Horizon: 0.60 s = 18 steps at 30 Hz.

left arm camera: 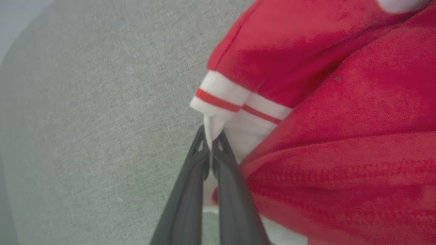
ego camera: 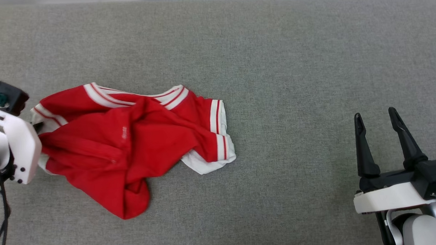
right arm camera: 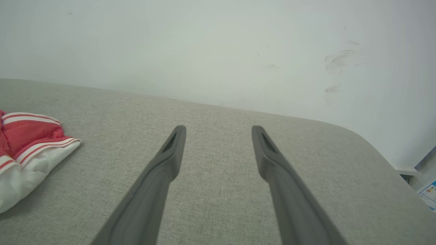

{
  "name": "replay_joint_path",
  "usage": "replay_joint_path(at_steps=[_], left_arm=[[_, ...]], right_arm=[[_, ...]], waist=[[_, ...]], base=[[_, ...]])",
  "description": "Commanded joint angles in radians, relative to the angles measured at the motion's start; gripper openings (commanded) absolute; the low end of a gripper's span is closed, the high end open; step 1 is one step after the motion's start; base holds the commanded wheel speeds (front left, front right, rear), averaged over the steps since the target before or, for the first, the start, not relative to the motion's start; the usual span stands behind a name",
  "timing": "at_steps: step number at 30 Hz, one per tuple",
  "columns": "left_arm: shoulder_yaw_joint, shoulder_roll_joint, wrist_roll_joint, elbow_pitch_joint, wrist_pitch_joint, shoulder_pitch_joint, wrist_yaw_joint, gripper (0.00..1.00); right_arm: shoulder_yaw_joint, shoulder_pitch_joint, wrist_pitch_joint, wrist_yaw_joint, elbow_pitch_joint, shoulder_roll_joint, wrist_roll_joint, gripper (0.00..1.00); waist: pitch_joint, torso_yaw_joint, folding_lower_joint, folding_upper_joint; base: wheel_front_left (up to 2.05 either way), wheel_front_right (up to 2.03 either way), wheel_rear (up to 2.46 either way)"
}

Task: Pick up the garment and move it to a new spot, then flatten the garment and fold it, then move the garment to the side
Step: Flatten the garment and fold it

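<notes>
Wrinkles are running across the red jersey T-shirt with white short sleeves and red-white striped trim (ego camera: 130, 145), which is lying crumpled on the left part of the grey woven fabric surface (ego camera: 278, 66), its striped collar pointing toward the far edge and one white sleeve sticking out toward the middle. The left gripper (left arm camera: 211, 136) is reaching in at the shirt's left side, its two dark fingers (left arm camera: 190, 190) pressing together and pinching a fold of white sleeve cloth just beside the striped cuff. The right gripper (ego camera: 375, 114) is hovering at the lower right of the head view, well apart from the shirt, its fingers standing spread and grasping nothing, with only bare grey surface showing between them. Beyond the surface's far edge, a white wall (right arm camera: 204, 51) is rising.
</notes>
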State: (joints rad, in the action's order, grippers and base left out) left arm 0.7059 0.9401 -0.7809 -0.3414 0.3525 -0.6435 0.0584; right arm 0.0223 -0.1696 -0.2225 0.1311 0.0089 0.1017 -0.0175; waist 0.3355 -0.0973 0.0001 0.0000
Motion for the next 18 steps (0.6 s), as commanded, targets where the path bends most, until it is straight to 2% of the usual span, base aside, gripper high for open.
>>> replay_joint_path(at_steps=[1, 8, 9, 10, 11, 14, 18], left_arm=[[-0.001, 0.000, -0.004, -0.035, -0.006, -0.013, 0.004, 0.00], [0.016, -0.063, -0.044, -0.262, -0.016, 0.003, 0.032, 0.00], [0.013, -0.079, -0.052, -0.280, -0.031, 0.002, 0.038, 0.10], [0.012, -0.095, -0.056, -0.295, -0.044, -0.002, 0.041, 0.77], [0.014, -0.105, -0.049, -0.304, -0.065, -0.008, 0.045, 1.00], [0.001, -0.131, -0.036, -0.320, -0.154, -0.028, 0.039, 1.00], [-0.030, -0.158, -0.012, -0.307, -0.314, -0.020, -0.015, 1.00]], right_arm=[[0.002, -0.019, -0.005, -0.001, -0.002, 0.005, 0.003, 1.00], [-0.006, -0.031, 0.003, -0.001, 0.004, 0.006, 0.009, 1.00], [-0.004, -0.031, 0.005, -0.001, 0.005, 0.007, 0.010, 1.00], [-0.002, -0.029, 0.008, -0.001, 0.006, 0.008, 0.010, 1.00], [-0.001, -0.026, 0.010, -0.001, 0.006, 0.009, 0.011, 1.00], [-0.003, -0.019, 0.017, -0.001, 0.008, 0.014, -0.001, 1.00], [-0.002, -0.004, 0.023, -0.001, 0.007, 0.023, -0.017, 1.00]], waist=[[0.013, -0.006, -0.0001, 0.0000], [0.028, -0.007, -0.0001, 0.0000], [0.026, -0.004, -0.0001, 0.0000], [0.022, 0.000, -0.0001, 0.0000], [0.017, 0.004, -0.0001, 0.0000], [-0.008, 0.017, -0.0001, 0.0000], [-0.057, 0.041, -0.0001, 0.0000]], base=[[0.00, 0.00, 0.00], [0.00, 0.00, 0.00], [0.00, 0.00, 0.00], [0.00, 0.00, 0.00], [0.00, 0.00, 0.00], [0.00, 0.00, 0.00], [0.00, 0.00, 0.00]])
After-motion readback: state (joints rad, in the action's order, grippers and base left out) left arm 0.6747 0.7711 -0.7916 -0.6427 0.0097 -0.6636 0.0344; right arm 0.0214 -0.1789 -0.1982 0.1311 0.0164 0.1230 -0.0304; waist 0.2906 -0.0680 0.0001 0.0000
